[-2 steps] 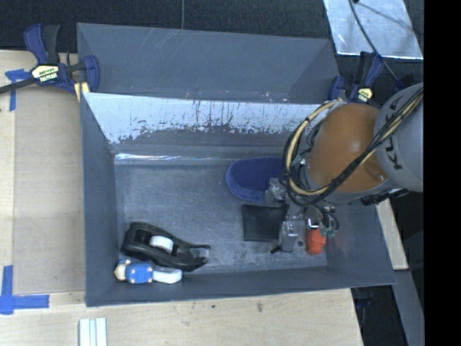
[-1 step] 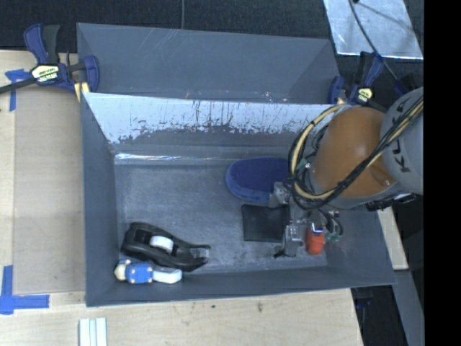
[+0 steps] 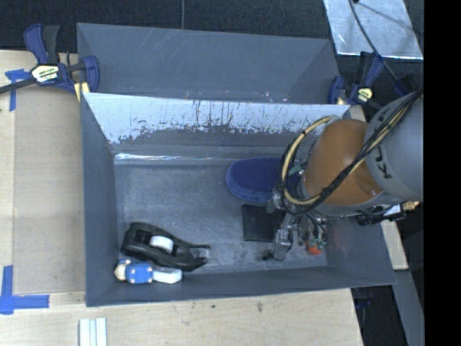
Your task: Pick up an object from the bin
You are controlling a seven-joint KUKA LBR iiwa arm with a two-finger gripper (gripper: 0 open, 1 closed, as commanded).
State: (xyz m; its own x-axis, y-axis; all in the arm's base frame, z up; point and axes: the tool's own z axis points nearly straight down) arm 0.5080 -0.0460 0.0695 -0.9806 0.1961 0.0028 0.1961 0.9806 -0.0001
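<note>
Camera view: the gripper [image 3: 282, 247] hangs low at the right end of the grey bin [image 3: 99, 207] — whether it is released or clenched cannot be told. Just beside it, on its left, lies a flat black square piece [image 3: 256, 223], with a blue rounded object [image 3: 248, 177] behind. A black tape dispenser [image 3: 162, 245] and a small blue-and-white thing [image 3: 148, 273] sit close together, in the near-left corner

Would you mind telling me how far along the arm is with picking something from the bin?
Done: the gripper is low inside the bin, at its right end. In hand: it sits next to a flat black square, with a blue rounded object just behind; no grasp is visible. Left: gripping one item and lifting it out. The black tape dispenser and blue-and-white toy lie together at front left.
</note>
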